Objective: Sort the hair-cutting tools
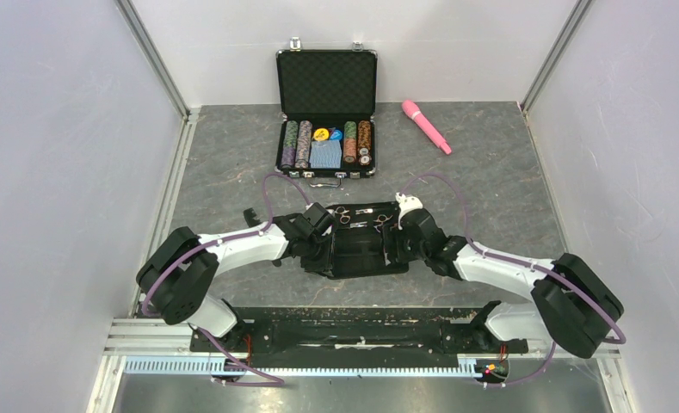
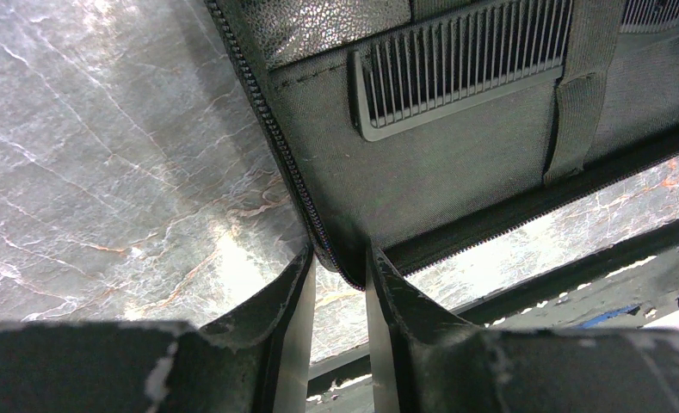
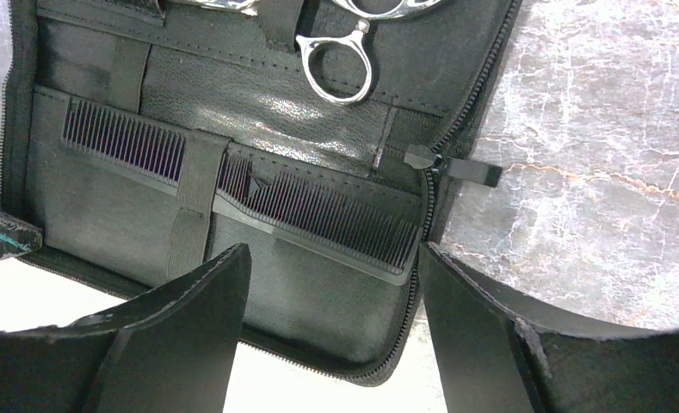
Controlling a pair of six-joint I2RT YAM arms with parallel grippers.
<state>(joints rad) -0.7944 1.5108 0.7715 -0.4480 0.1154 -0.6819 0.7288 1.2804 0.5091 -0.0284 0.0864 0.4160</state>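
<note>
1. The open black fabric pouch [image 1: 358,251] lies flat on the grey marbled table [image 1: 508,181], between the two arms.
2. The left gripper [image 2: 340,258] has its jaws drawn narrow on the pouch's zippered near-left corner, which fills the gap between the fingertips. It looks pinched there, probably to keep the pouch from sliding while the other arm works.
3. The right gripper [image 3: 334,251] hangs over the pouch's right side with its jaws spread wide and nothing between them. It seems lined up to come down on a tool.
4. Directly under it is a long narrow black plastic comb [image 3: 336,225], tucked into a pocket under a black elastic strap [image 3: 198,181]. The strap will resist a straight lift, so the comb likely has to slide out endways.
5. The slim silver metal scissors [image 3: 336,69] are further up the pouch with their ring handles exposed.
6. Most tools in view sit inside the pouch, so I judge the sorting is at an early stage.
</note>
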